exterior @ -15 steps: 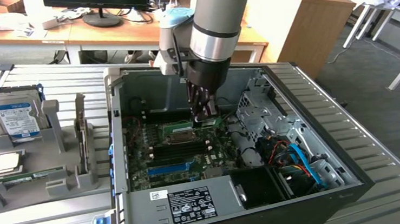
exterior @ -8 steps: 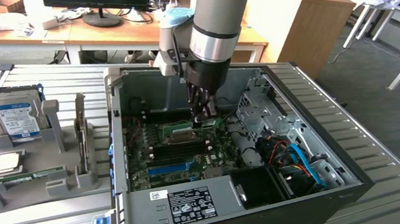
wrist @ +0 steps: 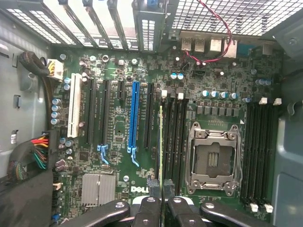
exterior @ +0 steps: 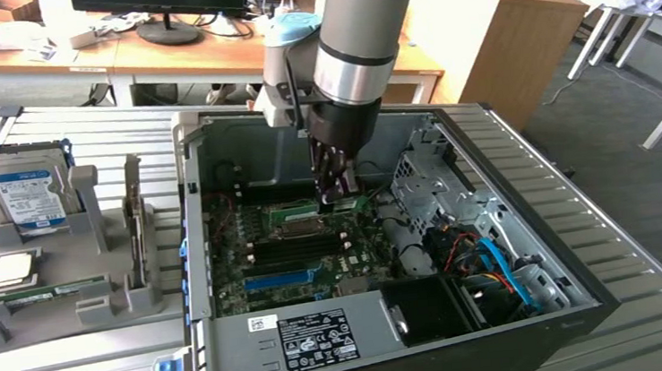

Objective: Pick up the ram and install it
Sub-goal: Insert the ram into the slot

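The ram (wrist: 161, 142) shows edge-on in the wrist view as a thin green line running away from the fingertips. It hangs over the row of black memory slots (wrist: 176, 142) beside the empty processor socket (wrist: 213, 161). My gripper (wrist: 161, 187) is shut on the ram near its middle. In the exterior view the gripper (exterior: 335, 201) reaches down into the open computer case (exterior: 199, 251), holding the green ram (exterior: 295, 212) level just above the motherboard (exterior: 314, 268). I cannot tell whether the ram touches a slot.
A grey holder (exterior: 101, 304) stands at the exterior view's left of the case, carrying a blue-labelled hard drive (exterior: 26, 194), a square silver processor (exterior: 8, 268) and another green stick (exterior: 52, 291). Inside the case are a drive cage (exterior: 426, 177), cables (exterior: 494, 261) and a blue slot (wrist: 134, 113).
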